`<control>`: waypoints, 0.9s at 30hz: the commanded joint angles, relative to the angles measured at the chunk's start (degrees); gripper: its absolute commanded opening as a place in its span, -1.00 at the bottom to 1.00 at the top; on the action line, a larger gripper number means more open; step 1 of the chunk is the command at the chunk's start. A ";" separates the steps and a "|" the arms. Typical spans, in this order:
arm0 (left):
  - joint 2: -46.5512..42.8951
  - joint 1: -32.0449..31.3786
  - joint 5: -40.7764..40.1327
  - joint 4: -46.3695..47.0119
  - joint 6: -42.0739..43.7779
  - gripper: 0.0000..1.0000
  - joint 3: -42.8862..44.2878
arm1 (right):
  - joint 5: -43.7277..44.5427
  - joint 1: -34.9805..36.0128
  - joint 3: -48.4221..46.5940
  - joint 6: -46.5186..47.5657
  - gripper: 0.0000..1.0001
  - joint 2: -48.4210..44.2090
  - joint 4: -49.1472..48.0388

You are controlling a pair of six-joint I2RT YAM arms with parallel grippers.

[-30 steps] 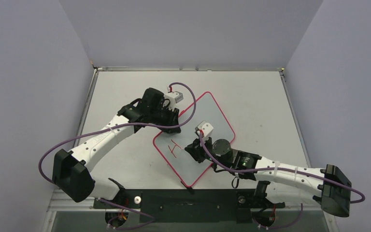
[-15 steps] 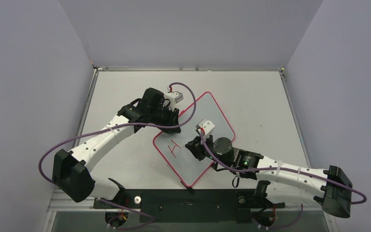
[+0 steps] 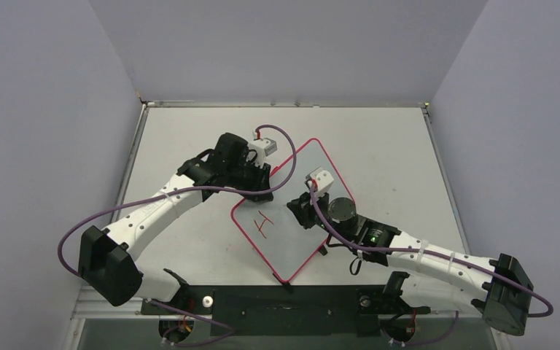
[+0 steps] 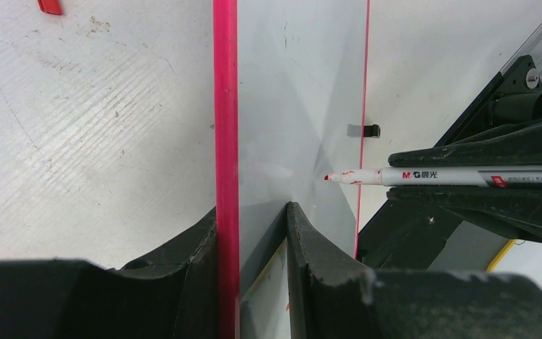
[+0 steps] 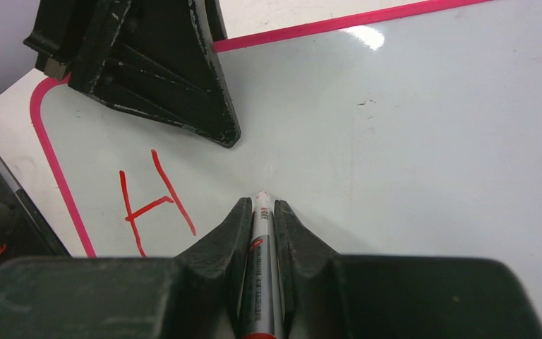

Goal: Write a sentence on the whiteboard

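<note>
**Top view.** Noted left end effector (image 3: 257, 175) closed on the far-left rim of the whiteboard (image 3: 313, 171), pinching the edge. Noted right end effector (image 3: 300, 211) over the board's middle, its grasp hidden beneath the wrist from here. Found the whiteboard held tilted above the tabletop (image 3: 394, 153), turned cornerwise between the two arms, white with a thin red-pink rim. Read the sentence (image 3: 263, 223) as only a single red "H", near the board's left corner, just left of the right end effector. Counted one board, one letter, two end effectors.

**Left wrist view.** Saw the left fingers (image 4: 183, 261) nearly together, one on each side of the pink rim, gripping it. Saw the marker (image 4: 423, 176) reaching in crosswise from the right, held in the black right end effector, red tip over the glossy white surface. Cannot tell whether touching. Spotted one small red scrap (image 4: 49, 6) on the tabletop at the top-left edge.

**Right wrist view.** Saw the right fingers (image 5: 226, 233) tight on the marker barrel, tip poking out between them, at or just above the board. Contact not decidable. Found the "H" left of the tip and apart from it, in thin uneven strokes. Noted the left end effector on the rim beyond, at upper left. Counted one marker, one letter.
</note>
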State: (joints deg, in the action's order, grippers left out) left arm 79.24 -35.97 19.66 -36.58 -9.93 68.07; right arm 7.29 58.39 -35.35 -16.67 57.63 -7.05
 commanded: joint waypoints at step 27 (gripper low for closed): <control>1.20 -0.57 -12.54 -2.80 8.26 -1.00 -1.89 | -6.26 -0.77 -2.38 -0.61 -1.00 4.42 -10.05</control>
State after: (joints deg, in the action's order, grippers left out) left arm 79.24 -36.03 19.42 -36.58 -9.93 68.07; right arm 2.02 57.78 -35.35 -16.93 60.88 -13.61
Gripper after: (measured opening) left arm 0.255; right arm 0.099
